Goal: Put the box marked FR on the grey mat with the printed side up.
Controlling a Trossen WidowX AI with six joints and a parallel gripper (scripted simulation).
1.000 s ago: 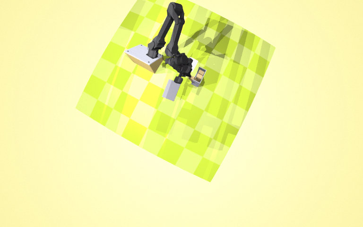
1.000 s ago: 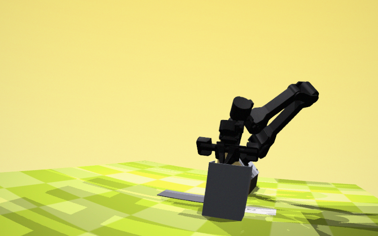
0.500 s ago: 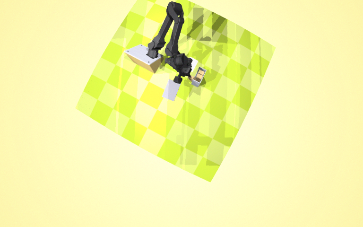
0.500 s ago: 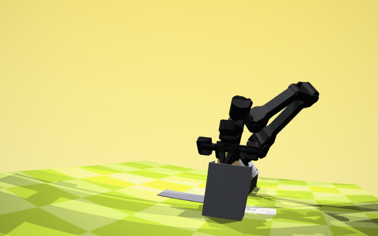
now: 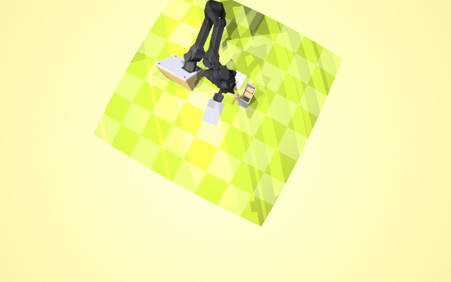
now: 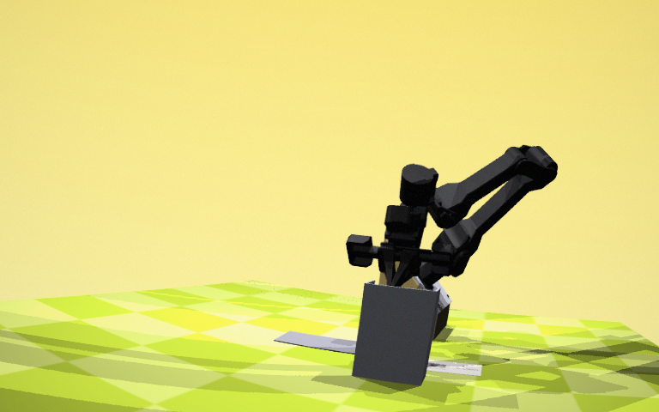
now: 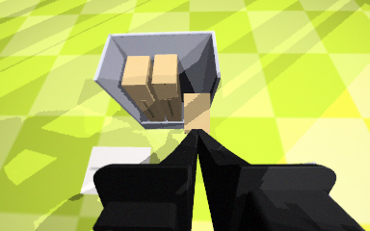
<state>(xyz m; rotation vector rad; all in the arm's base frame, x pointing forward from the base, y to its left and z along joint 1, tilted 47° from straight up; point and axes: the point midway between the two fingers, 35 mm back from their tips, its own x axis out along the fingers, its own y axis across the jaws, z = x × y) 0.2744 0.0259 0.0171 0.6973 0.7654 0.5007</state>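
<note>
The grey bin (image 5: 243, 104) (image 6: 393, 335) (image 7: 198, 48) stands upright. Two tan boxes stand inside it, one box (image 7: 137, 69) at the left and another box (image 7: 165, 69) beside it. A third tan box (image 7: 197, 111) (image 5: 236, 96) slants out over the bin's near edge. My gripper (image 7: 197, 134) (image 6: 394, 283) is shut, its tips together at that box's near edge. The box is wider than the fingertip gap; its lower part is hidden. No reach code is readable. The grey mat (image 5: 212, 113) (image 6: 303, 339) bears no box.
A white card (image 5: 239, 80) (image 6: 462, 369) (image 7: 120, 161) lies beside the bin. The arm's pedestal (image 5: 171, 64), with a white top and tan sides, stands on the far side of the mat from the bin. The arm reaches over the space between them.
</note>
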